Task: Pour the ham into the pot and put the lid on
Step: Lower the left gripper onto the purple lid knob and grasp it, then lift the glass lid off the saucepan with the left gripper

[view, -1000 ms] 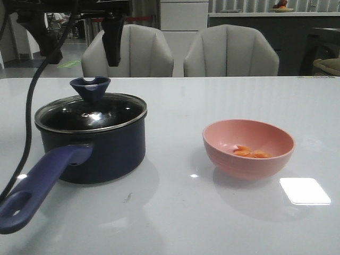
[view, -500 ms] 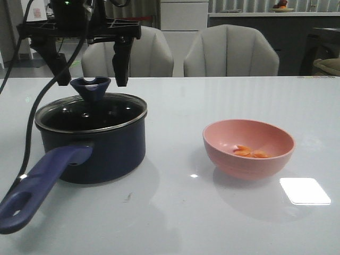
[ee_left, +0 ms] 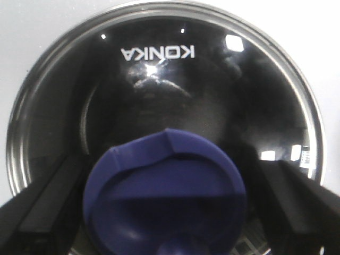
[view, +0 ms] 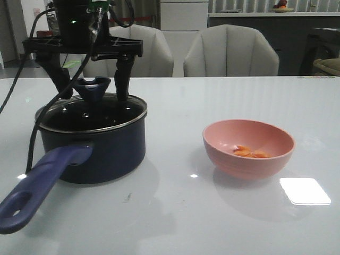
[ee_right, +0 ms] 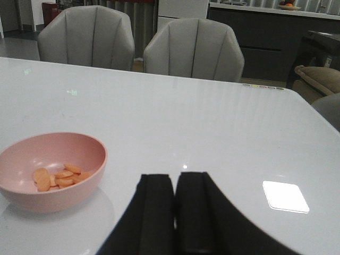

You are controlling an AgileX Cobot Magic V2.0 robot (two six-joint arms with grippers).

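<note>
Glass lid sat on the pot, so uncovering remained the first step. Left gripper hung over the knob, jaws apart on either side, not clamped. Ham lay unpoured in the pink bowl on the worktop. Right gripper waited near the bowl, jaws together, holding nothing.

front: low, forward | left wrist: close above lid | right wrist: shares bowl with front

Black fingers wide apart flanking lid knob
</note>
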